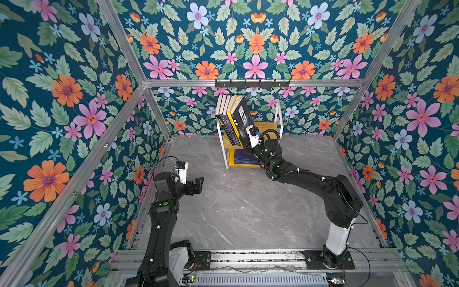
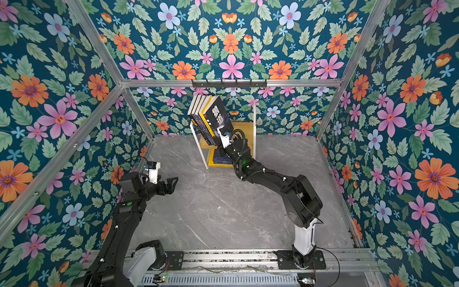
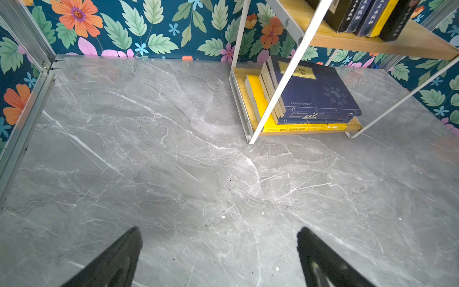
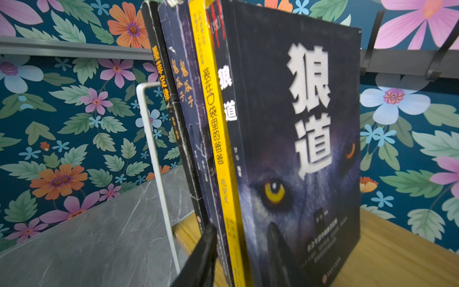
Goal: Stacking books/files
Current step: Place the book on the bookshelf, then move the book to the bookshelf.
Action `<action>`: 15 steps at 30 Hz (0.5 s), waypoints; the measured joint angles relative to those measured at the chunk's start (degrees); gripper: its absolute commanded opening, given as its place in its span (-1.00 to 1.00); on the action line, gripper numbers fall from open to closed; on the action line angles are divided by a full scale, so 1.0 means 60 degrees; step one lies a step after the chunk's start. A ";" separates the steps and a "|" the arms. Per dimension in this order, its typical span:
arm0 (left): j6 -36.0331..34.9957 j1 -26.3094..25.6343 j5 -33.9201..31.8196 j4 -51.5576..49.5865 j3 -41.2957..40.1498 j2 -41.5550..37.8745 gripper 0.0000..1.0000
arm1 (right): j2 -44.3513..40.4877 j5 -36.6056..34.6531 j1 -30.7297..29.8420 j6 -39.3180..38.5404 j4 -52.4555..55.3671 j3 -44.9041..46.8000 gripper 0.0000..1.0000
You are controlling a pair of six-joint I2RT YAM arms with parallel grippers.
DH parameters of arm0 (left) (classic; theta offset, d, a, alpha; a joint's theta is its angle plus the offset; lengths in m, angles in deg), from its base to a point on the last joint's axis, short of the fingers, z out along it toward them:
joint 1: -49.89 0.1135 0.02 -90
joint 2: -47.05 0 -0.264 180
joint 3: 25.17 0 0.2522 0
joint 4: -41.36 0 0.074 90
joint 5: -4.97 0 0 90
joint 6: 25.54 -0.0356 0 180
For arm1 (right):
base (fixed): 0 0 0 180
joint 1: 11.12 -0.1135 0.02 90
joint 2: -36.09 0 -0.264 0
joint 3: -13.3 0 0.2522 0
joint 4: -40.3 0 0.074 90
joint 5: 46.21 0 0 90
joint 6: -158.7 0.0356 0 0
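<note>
Grey marble worktop (image 1: 236, 211) carries a white-framed wooden shelf (image 1: 280, 116) at 12 o'clock. On its upper board five paperbacks (image 1: 229, 116) stand leaning toward 11 o'clock. A flat pile (image 3: 313, 92), navy over yellow, lies on the lower board. Singly these books look light, stiff along the spine but bendy across, with glossy covers likely to slip. A hold low near the spine seems safest. Right pincer (image 4: 242, 225) straddles the foot of the black wolf-cover book (image 4: 298, 124), narrowly parted; whether it presses I cannot tell. Left pincer (image 3: 219, 229) hangs wide apart over bare worktop at 9 o'clock, holding nothing.
</note>
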 measured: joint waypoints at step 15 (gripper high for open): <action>0.0066 0.0000 0.0062 0.0007 -0.0025 0.0000 0.99 | -0.0543 -0.2543 0.0317 -0.0637 0.2575 -0.0535 -0.90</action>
